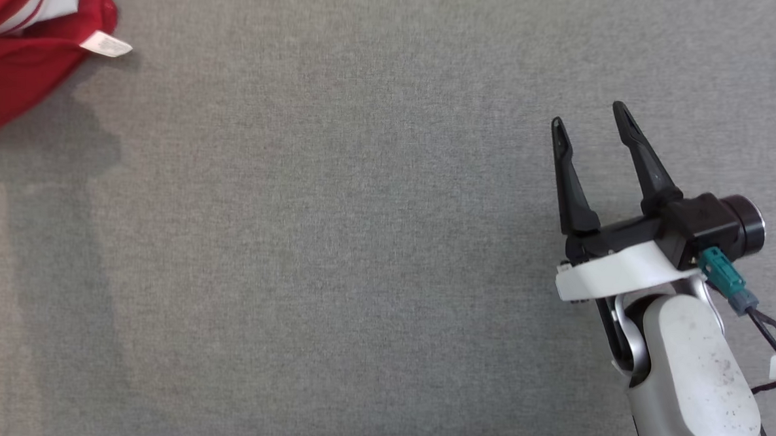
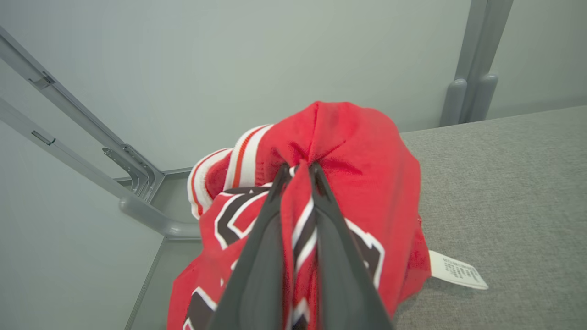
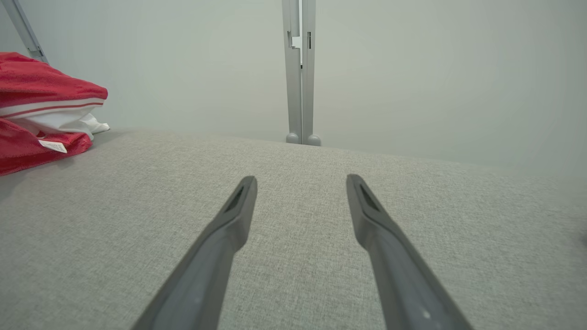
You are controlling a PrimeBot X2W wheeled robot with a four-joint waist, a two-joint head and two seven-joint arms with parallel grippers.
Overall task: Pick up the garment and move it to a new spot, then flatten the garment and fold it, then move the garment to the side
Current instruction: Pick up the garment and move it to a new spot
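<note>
Red garment (image 2: pixel 362 146) with white stripes and white-edged black markings (white label (image 2: pixel 458 272)), grey woven surface (image 1: pixel 359 276)

Grey fabric tabletop (image 1: pixel 361 243), red garment (image 1: pixel 21 64) at its left edge.

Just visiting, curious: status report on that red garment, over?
Left gripper shut on red garment. Right gripper open over grey table. White label sticks out; no obstacle seen.
</note>
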